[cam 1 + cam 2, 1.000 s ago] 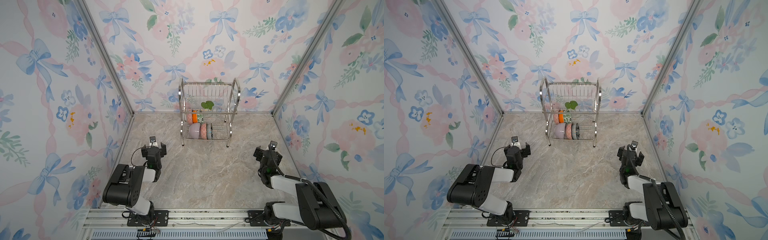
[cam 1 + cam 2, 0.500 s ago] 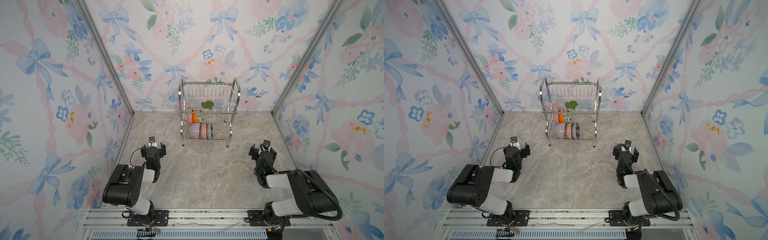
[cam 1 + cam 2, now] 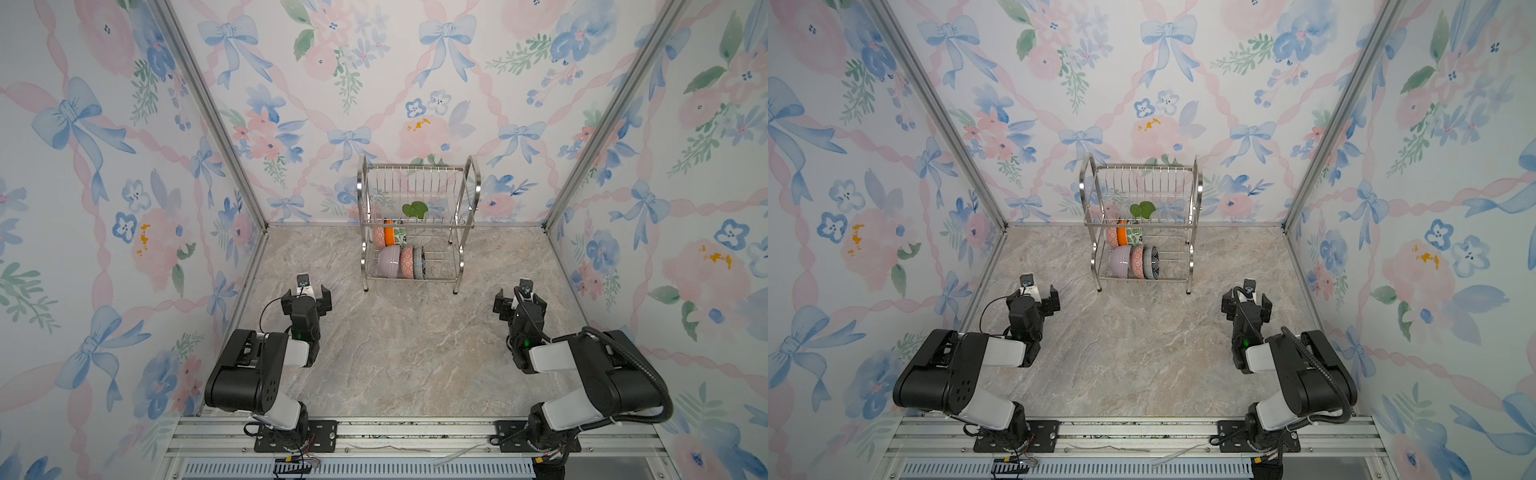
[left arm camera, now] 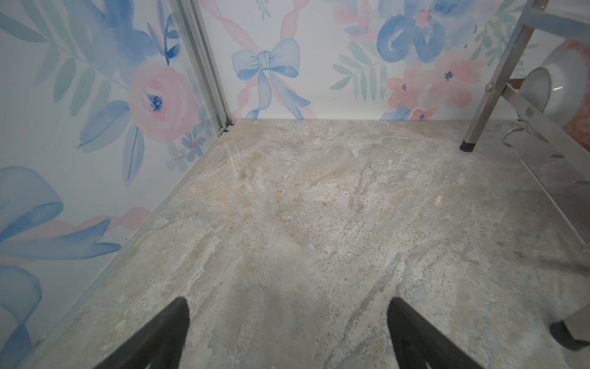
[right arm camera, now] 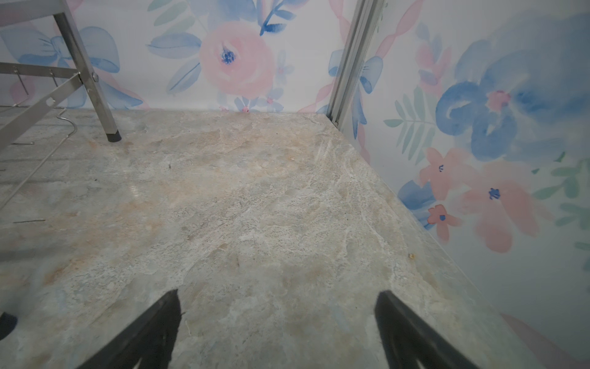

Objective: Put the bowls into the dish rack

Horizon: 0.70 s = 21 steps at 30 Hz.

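The dish rack [image 3: 465, 224] [image 3: 1196, 195], a two-tier steel wire frame, stands at the back middle of the floor. Bowls sit on edge in its left half. At the back of the lower tier are a pink-patterned bowl [image 3: 378, 236], an orange one [image 3: 389, 235] and a green leaf-print one [image 3: 400, 237]. At the front of it are a lilac bowl [image 3: 388, 261] [image 3: 1120, 259], a pink-patterned one [image 3: 407, 262] and a dark one [image 3: 419, 262]. My left gripper [image 3: 306, 298] [image 3: 1034, 302] [image 4: 287, 302] and right gripper [image 3: 520, 305] [image 3: 1246, 307] [image 5: 277, 292] rest low in front, both open and empty.
Flower-papered walls close in the marble floor [image 3: 395, 353] on three sides. A rack leg [image 4: 472, 127] and a bowl's pale underside [image 4: 542, 89] show in the left wrist view. Another rack leg [image 5: 105, 121] shows in the right wrist view. A metal rail [image 3: 415, 432] runs along the front.
My right arm has swung inward, and its gripper has shifted a little to the left. The left arm and the bowls have not moved.
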Each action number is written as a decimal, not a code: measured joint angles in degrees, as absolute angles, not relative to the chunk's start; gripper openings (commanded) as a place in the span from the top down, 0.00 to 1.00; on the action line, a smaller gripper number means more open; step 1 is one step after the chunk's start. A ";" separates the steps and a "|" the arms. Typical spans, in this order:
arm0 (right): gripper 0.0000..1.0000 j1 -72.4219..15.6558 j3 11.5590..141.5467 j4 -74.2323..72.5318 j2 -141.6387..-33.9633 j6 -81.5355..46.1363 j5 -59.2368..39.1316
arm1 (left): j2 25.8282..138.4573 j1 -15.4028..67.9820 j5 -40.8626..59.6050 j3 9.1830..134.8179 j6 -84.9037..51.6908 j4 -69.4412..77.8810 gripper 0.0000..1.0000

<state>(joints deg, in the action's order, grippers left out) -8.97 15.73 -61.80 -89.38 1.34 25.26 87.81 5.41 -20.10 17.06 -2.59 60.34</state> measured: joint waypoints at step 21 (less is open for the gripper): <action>0.03 -5.67 20.47 -54.52 -89.49 -0.01 19.77 | 88.84 5.15 -17.74 13.34 -2.57 67.29 0.02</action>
